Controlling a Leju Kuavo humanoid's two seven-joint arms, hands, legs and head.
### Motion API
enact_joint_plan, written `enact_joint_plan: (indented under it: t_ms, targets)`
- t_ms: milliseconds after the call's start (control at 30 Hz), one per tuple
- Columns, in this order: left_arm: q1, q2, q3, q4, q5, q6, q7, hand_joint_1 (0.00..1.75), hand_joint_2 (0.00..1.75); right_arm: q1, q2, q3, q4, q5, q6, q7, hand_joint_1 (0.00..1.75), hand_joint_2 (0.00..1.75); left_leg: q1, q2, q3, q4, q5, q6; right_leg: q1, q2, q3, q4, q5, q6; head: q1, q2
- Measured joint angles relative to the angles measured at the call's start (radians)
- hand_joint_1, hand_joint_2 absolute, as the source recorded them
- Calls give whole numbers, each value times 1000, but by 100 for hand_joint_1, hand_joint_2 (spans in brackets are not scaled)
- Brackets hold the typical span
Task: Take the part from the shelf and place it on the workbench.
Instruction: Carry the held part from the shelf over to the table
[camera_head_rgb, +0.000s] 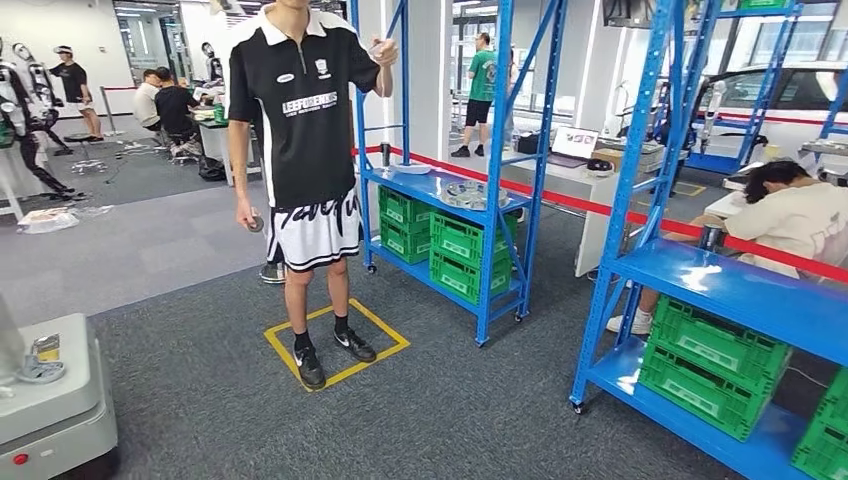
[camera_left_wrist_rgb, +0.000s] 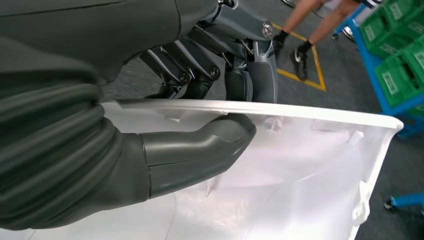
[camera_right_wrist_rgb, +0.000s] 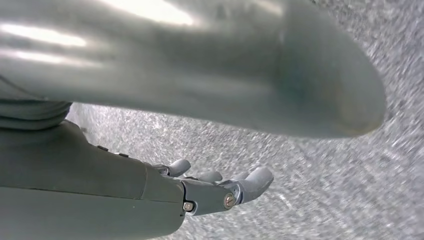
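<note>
The part (camera_left_wrist_rgb: 300, 165) is a large white moulded plastic shell with a curved rim. In the left wrist view my left hand (camera_left_wrist_rgb: 165, 155) grips that rim: the thick thumb (camera_left_wrist_rgb: 210, 142) lies inside the shell and the dark fingers (camera_left_wrist_rgb: 250, 75) wrap over its outer side. In the right wrist view my right hand (camera_right_wrist_rgb: 150, 195) hangs above grey carpet, its fingers (camera_right_wrist_rgb: 250, 182) slightly bent and apart with nothing in them.
A person (camera_head_rgb: 300, 130) stands ahead in a yellow floor square (camera_head_rgb: 385, 335). Behind stands a blue shelf (camera_head_rgb: 450, 190) holding green crates (camera_head_rgb: 455, 245). A second blue shelf (camera_head_rgb: 740, 290) is near right. A grey cart (camera_head_rgb: 50, 400) sits at lower left.
</note>
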Motion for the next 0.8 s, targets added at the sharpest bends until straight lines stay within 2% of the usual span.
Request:
enact_joint_plan:
  t_ms: [33, 67, 100, 133, 167, 200, 267, 300, 333, 367, 400, 433, 467, 500, 533, 567, 600, 633, 667, 700, 767, 800]
  targets:
    - [-1, -2, 0, 0, 0, 0, 0, 175, 175, 2, 0, 0, 0, 0, 0, 0, 0, 0, -1, -13, -3, 1, 1, 2, 0, 20, -35, 70, -33, 0, 0, 0]
    - [-1, -4, 0, 0, 0, 0, 0, 175, 175, 4, 0, 0, 0, 1, 0, 0, 0, 0, -1, -27, -4, 1, 2, 4, 1, 28, -68, 133, -55, 0, 0, 0]
    - [-1, -7, 0, 1, 0, 0, 0, 175, 175, 6, 0, 0, 0, 2, 0, -1, 0, 0, -2, -42, -5, 2, 2, 4, 1, 31, -90, 171, -58, -1, 0, 0]
    - [-1, -10, 0, 2, 0, 0, 0, 175, 175, 7, 0, 0, 0, 2, 0, -1, 0, 0, -2, -57, -5, 4, 2, 4, 1, 33, -96, 173, -42, -3, 0, 0]
    - [-1, -13, 0, 2, -1, 0, 0, 175, 175, 7, 0, 0, 0, 3, 0, -2, 0, 0, -2, -71, -4, 5, 2, 3, 0, 37, -83, 134, -9, -5, 0, 0]
    - [-2, -17, 0, 3, -2, 0, 0, 175, 175, 6, 0, 0, 0, 4, 0, -2, 0, 0, -1, -85, -5, 8, 1, 1, -1, 51, -58, 68, 33, -8, 0, 0]
    - [-3, -23, 0, 3, -6, 0, 1, 175, 175, 5, -1, 0, 0, 7, 0, -2, 0, 0, -3, -111, -10, 15, -2, -7, -3, 91, -12, -50, 83, -11, 0, 0]
    - [-3, -26, 0, 3, -8, 0, 1, 175, 175, 4, -1, 0, 0, 8, 0, -2, 0, 0, -2, -123, -16, 16, -2, -14, -2, 104, 0, -80, 90, -13, 0, 0]
    - [-4, -28, 1, 3, -10, 0, 1, 175, 175, 3, -1, 0, 0, 10, 0, -2, 0, 0, -2, -135, -21, 15, -1, -22, 0, 103, 3, -87, 87, -17, 0, 0]
    - [-3, -30, 1, 3, -11, 0, 1, 175, 175, 1, 0, 0, 0, 11, 0, -2, 0, 0, 1, -147, -24, 11, 1, -29, 1, 90, 4, -89, 89, -22, 0, 0]
    - [-2, -32, 2, 3, -11, 0, 1, 175, 175, -1, 0, 0, 0, 12, 0, -2, 0, 0, 2, -145, -27, 12, 2, -35, 1, 77, 6, -93, 91, -29, 0, 0]
    - [-1, -34, 3, 3, -11, 0, 1, 175, 175, -3, 0, 0, 0, 13, 0, -3, 0, 0, 2, -126, -30, 21, -5, -40, 0, 64, 8, -98, 94, -37, 0, 0]
    - [-2, -35, 4, 3, -12, 0, 1, 175, 175, -4, 1, 0, 0, 14, 0, -3, 0, 0, 1, -96, -42, 48, -24, -43, -1, 51, 9, -103, 97, -44, 0, 0]
    - [-3, -36, 5, 3, -12, 0, 1, 175, 175, -3, 1, 0, 0, 14, 0, -3, 0, 0, 1, -60, -62, 94, -53, -46, -1, 37, 10, -106, 98, -49, 0, 0]
    - [-4, -37, 6, 4, -12, 0, 1, 175, 175, -2, 1, 0, 0, 15, 0, -3, 0, 0, 0, -34, -90, 153, -87, -50, 1, 24, 9, -106, 97, -52, -1, 0]
    - [-5, -38, 7, 5, -12, 0, 1, 175, 175, 0, 1, 0, 0, 15, 0, -2, 0, 0, 1, -22, -117, 214, -115, -53, 2, 10, 9, -106, 96, -54, 0, 0]
    - [-5, -40, 7, 6, -13, 0, 1, 175, 175, 1, 1, 0, 0, 16, 0, -2, 0, 0, 2, -17, -134, 254, -128, -55, 2, -5, 9, -106, 95, -55, 0, 0]
    - [-4, -41, 7, 7, -13, 0, 2, 175, 175, 1, 1, 0, 0, 17, 0, -2, 0, 0, 2, -13, -135, 262, -122, -57, 3, -19, 9, -105, 94, -55, 0, 0]
    - [-4, -42, 8, 8, -13, 0, 2, 175, 175, 0, 1, 1, 0, 19, 0, -2, 0, 0, 3, -8, -118, 233, -99, -58, 3, -33, 9, -104, 93, -54, 0, 0]
    - [-4, -43, 9, 8, -13, 0, 3, 175, 175, -1, 2, 1, 0, 20, 0, -2, 0, 0, 3, 4, -85, 175, -66, -58, 2, -46, 10, -102, 91, -51, 0, 0]
    - [-4, -45, 11, 8, -18, -1, 5, 175, 175, -2, 2, 3, 0, 23, 0, 1, 0, 0, 0, 50, -24, 56, -22, -48, 6, -69, 15, -98, 85, -42, 0, 0]
    - [-3, -46, 13, 7, -22, -4, 7, 175, 175, -3, 2, 4, 0, 25, 0, 2, 0, 0, -2, 64, -9, 24, -14, -41, 8, -77, 17, -96, 83, -37, 0, 0]
